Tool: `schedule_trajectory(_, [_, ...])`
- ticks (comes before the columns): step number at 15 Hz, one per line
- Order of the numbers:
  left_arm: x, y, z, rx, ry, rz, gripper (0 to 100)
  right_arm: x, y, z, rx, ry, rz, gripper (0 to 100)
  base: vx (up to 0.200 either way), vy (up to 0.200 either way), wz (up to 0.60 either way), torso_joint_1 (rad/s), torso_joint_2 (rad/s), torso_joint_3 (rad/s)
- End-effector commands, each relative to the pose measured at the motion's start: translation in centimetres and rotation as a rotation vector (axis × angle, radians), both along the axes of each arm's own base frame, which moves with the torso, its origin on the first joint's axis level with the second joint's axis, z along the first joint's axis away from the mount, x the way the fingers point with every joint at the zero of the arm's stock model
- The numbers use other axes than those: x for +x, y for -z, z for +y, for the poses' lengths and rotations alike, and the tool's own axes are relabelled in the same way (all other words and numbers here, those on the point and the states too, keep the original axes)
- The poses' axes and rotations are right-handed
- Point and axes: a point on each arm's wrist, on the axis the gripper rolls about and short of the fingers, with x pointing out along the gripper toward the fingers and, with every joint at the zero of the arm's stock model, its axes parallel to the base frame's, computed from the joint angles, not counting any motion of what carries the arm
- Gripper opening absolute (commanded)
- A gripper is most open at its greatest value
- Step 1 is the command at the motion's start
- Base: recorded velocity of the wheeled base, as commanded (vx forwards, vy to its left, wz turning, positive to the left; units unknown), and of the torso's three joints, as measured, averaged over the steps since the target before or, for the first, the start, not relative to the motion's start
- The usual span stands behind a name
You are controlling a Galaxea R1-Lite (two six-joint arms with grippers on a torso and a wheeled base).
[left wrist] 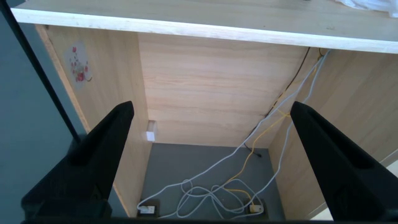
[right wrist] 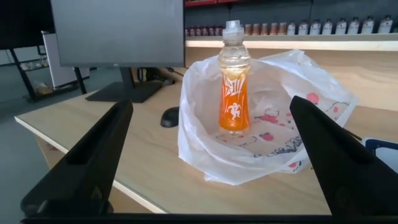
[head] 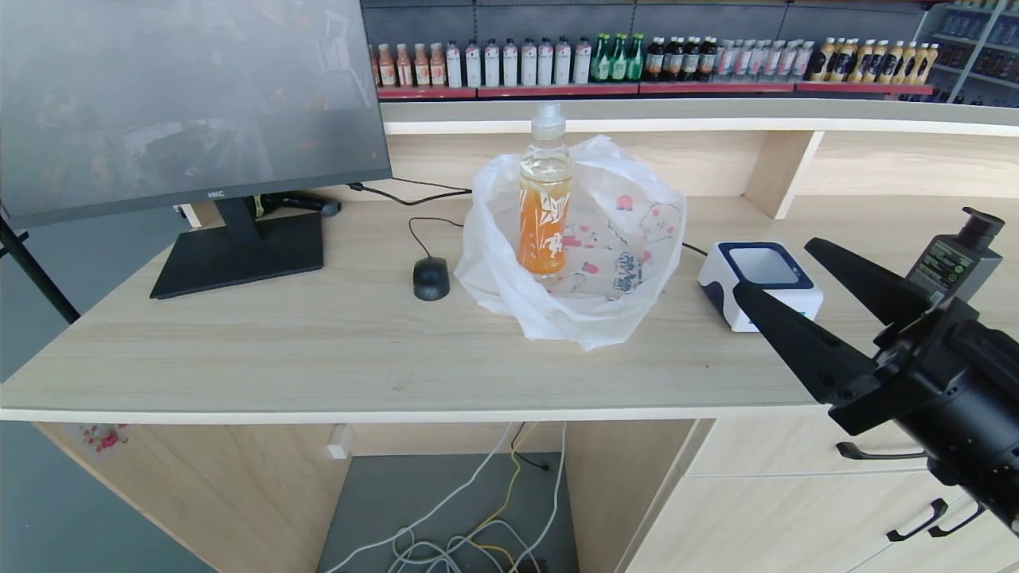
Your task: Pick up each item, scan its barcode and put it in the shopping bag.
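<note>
In the head view, you have the orange drink bottle (head: 545, 199) upright inside the shopping bag (head: 605, 310), with the barcode scanner (head: 760, 282) to its right. Your right gripper (head: 772, 264) is spread wide and empty. In the left wrist view, your left gripper (left wrist: 211, 109) gapes wide below the counter (left wrist: 186, 22). In the right wrist view, the bagged bottle stands beyond the fingers.

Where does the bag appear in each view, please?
Head: bag in the middle of the counter, holding the bottle.
Left wrist: likely the bag, a white sliver on the counter.
Right wrist: bag centre, bottle inside, beside the mouse.
Shared landmark: the counter's edge.
</note>
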Motion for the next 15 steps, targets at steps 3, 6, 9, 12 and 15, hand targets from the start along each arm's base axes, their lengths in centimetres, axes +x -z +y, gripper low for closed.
schedule_trajectory(3, [0.00,0.00,0.00,0.000,0.000,0.000,100,-0.06,0.26,-0.05,-0.007,0.001,0.008,100,0.000,0.000,0.00,0.000,0.00,0.000])
schedule_trajectory(6, [0.00,0.00,0.00,0.001,0.000,0.000,100,-0.05,0.29,-0.01,-0.004,-0.003,0.013,100,0.000,0.000,0.00,0.000,0.00,0.000])
schedule_trajectory(9, [0.00,0.00,0.00,0.006,0.000,0.000,100,0.23,0.60,0.18,-0.017,-0.003,0.024,100,0.000,0.000,0.00,0.000,0.00,0.000])
schedule_trajectory(12, [0.00,0.00,0.00,0.003,0.000,0.000,100,0.22,0.54,0.17,-0.013,-0.004,0.023,100,-0.067,0.000,0.00,0.001,0.00,0.002])
schedule_trajectory(15, [0.00,0.00,0.00,0.001,0.000,0.000,100,0.19,0.71,0.15,-0.017,-0.004,0.030,100,-0.067,0.000,0.00,-0.001,0.00,-0.001])
